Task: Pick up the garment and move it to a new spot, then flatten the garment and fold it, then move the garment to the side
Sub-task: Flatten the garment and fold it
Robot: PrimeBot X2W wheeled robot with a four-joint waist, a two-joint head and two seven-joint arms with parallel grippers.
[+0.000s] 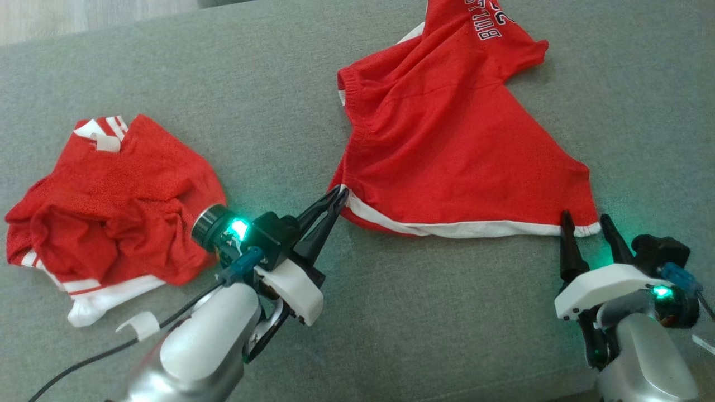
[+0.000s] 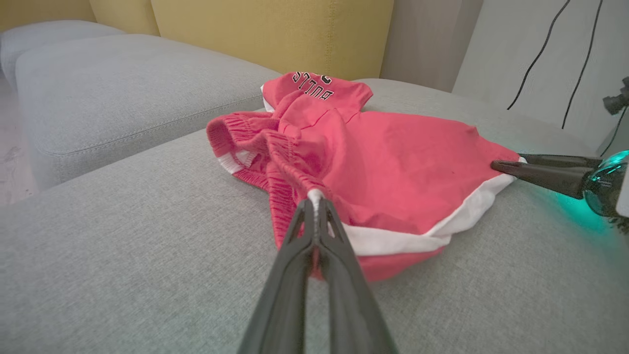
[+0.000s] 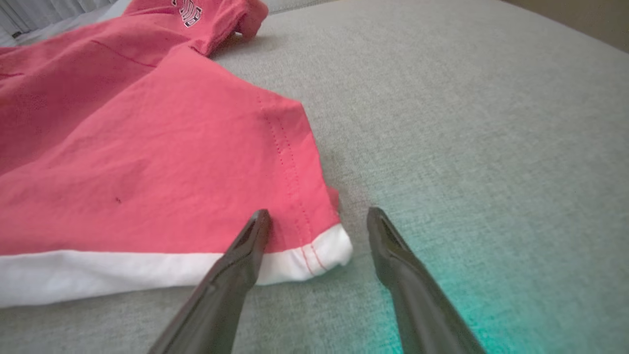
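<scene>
The garment [image 1: 447, 139] is a red piece with white trim and black lettering at its far end, lying spread on the grey cushion. My left gripper [image 1: 341, 195] is shut on its near-left corner; in the left wrist view the white hem [image 2: 393, 241] is pinched between the fingertips of this gripper [image 2: 316, 196]. My right gripper [image 1: 585, 218] stands open at the near-right corner. In the right wrist view one finger [image 3: 245, 246] rests over the white trim of the garment [image 3: 147, 147] and the other lies on bare cushion just past the corner.
A second red garment [image 1: 111, 206] with white stripes lies crumpled at the left, close behind my left wrist. The grey cushion [image 1: 391, 312] is bare in front of both grippers. A yellow backrest [image 2: 270, 29] and a neighbouring cushion [image 2: 123, 88] lie beyond.
</scene>
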